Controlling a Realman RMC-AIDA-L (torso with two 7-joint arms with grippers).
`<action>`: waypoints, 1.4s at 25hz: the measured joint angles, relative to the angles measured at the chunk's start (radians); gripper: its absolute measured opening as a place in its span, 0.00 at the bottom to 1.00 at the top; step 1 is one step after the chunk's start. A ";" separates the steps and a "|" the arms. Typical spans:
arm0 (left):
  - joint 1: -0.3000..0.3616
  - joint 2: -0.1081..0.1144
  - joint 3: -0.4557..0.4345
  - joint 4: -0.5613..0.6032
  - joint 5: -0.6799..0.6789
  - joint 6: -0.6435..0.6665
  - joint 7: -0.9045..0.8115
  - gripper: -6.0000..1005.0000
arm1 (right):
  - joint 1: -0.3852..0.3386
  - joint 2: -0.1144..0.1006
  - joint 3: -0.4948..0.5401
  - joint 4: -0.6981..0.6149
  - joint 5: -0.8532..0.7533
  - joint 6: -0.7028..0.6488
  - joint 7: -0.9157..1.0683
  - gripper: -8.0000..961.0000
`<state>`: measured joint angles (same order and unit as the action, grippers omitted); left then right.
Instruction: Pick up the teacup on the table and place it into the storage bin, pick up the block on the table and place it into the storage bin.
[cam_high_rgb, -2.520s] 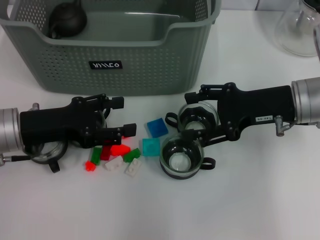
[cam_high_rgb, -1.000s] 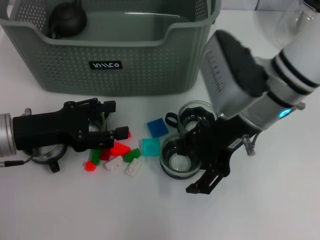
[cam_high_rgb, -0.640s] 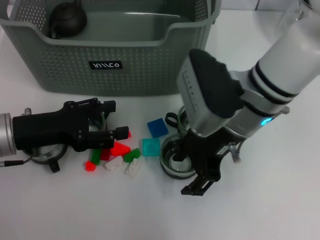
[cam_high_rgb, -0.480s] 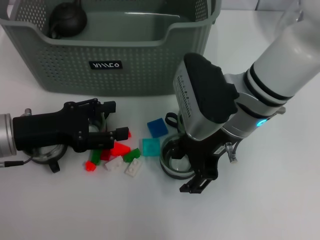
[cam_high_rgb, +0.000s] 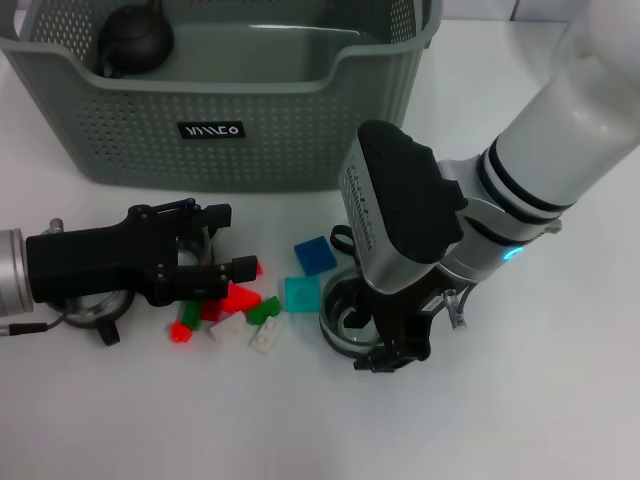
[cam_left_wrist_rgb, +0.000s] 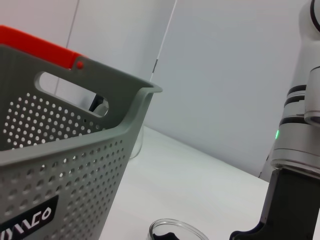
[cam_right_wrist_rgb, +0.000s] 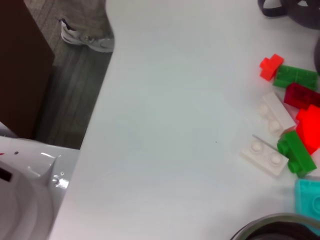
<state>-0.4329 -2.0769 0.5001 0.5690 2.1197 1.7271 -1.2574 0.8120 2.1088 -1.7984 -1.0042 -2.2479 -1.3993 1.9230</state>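
A glass teacup with a black handle stands on the white table right of the blocks. My right gripper points straight down at it, open. One finger is inside the cup and the other is outside its near rim. Small red, green and white blocks lie in a cluster, with a teal block and a blue block beside them. My left gripper lies low and open over the cluster's left side. The storage bin stands behind. The right wrist view shows the blocks and the teacup's rim.
A black teapot sits in the bin's back left corner. Another glass cup lies under my left arm. A black handle shows behind my right arm. The table's edge and the floor appear in the right wrist view.
My right arm has swung up from lying flat, turned its gripper downward and lowered it onto the near teacup. My left gripper drew back slightly to the left.
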 joint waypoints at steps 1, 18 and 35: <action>0.000 0.000 0.000 0.000 0.001 -0.002 0.000 0.86 | -0.001 0.000 -0.003 0.001 0.000 0.005 0.003 0.70; 0.014 0.000 0.000 -0.003 0.003 -0.007 0.004 0.85 | -0.009 -0.002 -0.017 -0.010 0.009 -0.014 0.060 0.08; 0.064 0.017 0.000 0.006 0.001 0.000 0.004 0.85 | -0.105 -0.010 0.358 -0.321 0.010 -0.426 0.133 0.07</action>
<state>-0.3684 -2.0601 0.5001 0.5753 2.1212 1.7272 -1.2532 0.7074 2.0984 -1.4401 -1.3255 -2.2378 -1.8256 2.0562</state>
